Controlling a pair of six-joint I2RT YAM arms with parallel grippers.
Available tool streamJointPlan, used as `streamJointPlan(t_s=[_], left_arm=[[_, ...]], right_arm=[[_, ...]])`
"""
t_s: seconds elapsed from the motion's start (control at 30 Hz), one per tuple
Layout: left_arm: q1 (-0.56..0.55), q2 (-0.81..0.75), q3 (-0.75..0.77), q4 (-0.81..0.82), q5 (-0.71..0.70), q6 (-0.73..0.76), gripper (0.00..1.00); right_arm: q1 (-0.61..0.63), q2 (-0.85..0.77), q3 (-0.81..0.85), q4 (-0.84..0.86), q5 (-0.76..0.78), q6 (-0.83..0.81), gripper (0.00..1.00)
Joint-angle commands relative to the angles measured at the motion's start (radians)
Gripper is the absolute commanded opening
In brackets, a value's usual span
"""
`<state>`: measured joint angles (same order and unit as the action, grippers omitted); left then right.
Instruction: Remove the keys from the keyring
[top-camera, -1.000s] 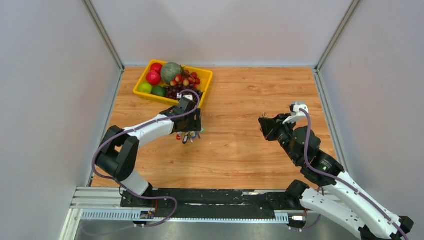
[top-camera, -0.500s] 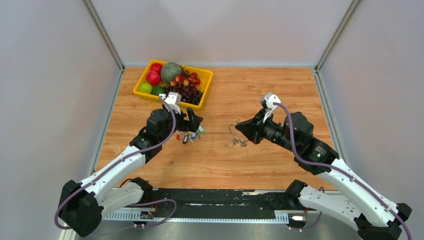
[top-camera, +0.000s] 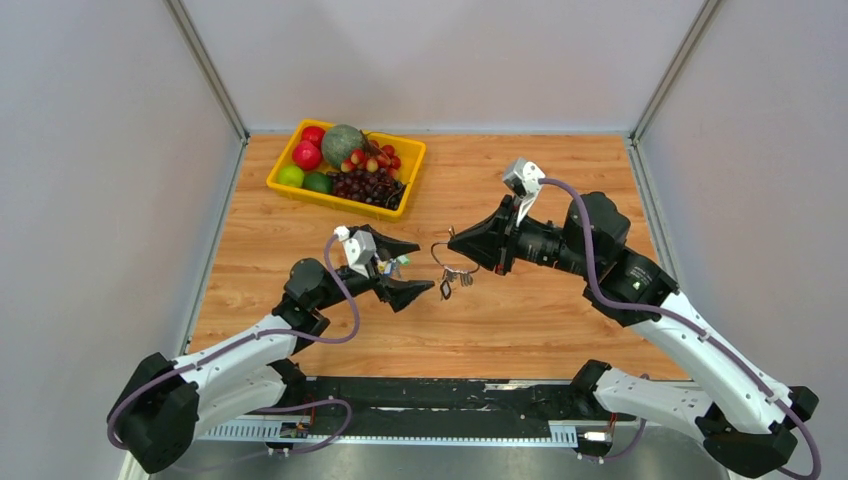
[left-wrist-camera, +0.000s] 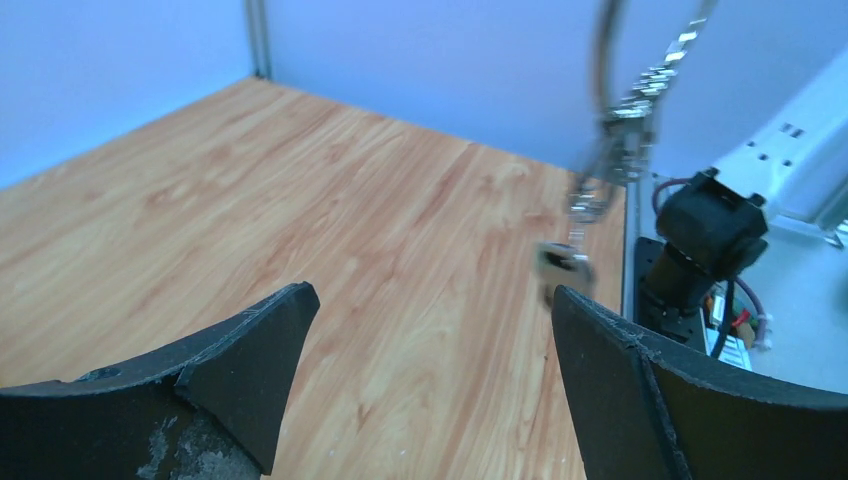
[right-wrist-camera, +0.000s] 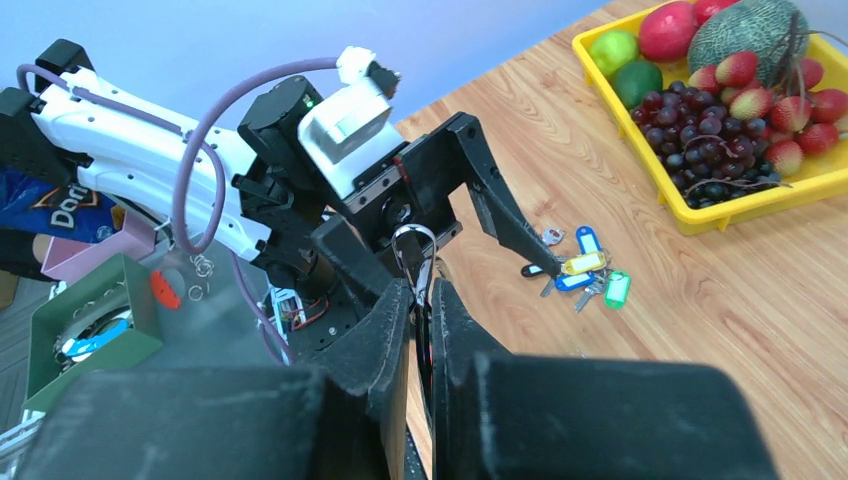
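At R gripper (right-wrist-camera: 422, 286), 1 keyring (top-camera: 446, 266), clamped

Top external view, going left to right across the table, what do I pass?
Yellow fruit tray → left gripper, open → keyring → right gripper, shut on the keyring.

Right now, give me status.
Left gripper open beside dangling keys. Right gripper shut on keyring, off the table. Loose keys on table; nothing between.
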<state>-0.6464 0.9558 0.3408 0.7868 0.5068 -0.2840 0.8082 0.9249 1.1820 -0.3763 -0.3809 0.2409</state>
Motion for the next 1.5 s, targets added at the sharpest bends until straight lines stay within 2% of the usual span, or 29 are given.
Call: streamJointPlan(t_s=[0.0, 0.2, 0.5, 0.57, 0.73, 0.8, 1.13, 1.2, 1.47], left_arm=[[-0.051, -0.024, 0.007, 0.151, 0.109, 0.103, 0.98], [-0.096, 0.008, 0.037, 0.153, 0.153, 0.133, 0.98], [-0.123, 0.051, 0.064, 0.151, 0.117, 0.153, 0.95], [-0.124, 0.057, 0.071, 0.15, 0.121, 0.154, 0.9], [-0.125, 0.064, 0.078, 0.142, 0.121, 0.159, 0.64], [-0.126, 0.065, 0.079, 0.14, 0.121, 0.159, 0.59], [-0.128, 0.064, 0.083, 0.138, 0.136, 0.155, 0.54], [-0.127, 0.065, 0.085, 0.136, 0.148, 0.154, 0.48], [-0.128, 0.061, 0.098, 0.088, 0.152, 0.174, 0.14]], right_arm=[[-0.002, 0.018, 0.063, 0.064, -0.057, 0.035, 0.0], [-0.003, 0.023, 0.068, 0.087, -0.076, 0.049, 0.0], [-0.003, 0.017, 0.07, 0.101, -0.084, 0.065, 0.0], [-0.001, 0.015, 0.067, 0.103, -0.08, 0.067, 0.0], [-0.002, 0.009, 0.063, 0.108, -0.074, 0.07, 0.0], [-0.002, 0.008, 0.06, 0.11, -0.072, 0.07, 0.0], [-0.002, 0.009, 0.06, 0.116, -0.07, 0.076, 0.0], [-0.002, 0.009, 0.06, 0.117, -0.07, 0.077, 0.0], [-0.002, -0.011, 0.046, 0.115, -0.049, 0.077, 0.0]])
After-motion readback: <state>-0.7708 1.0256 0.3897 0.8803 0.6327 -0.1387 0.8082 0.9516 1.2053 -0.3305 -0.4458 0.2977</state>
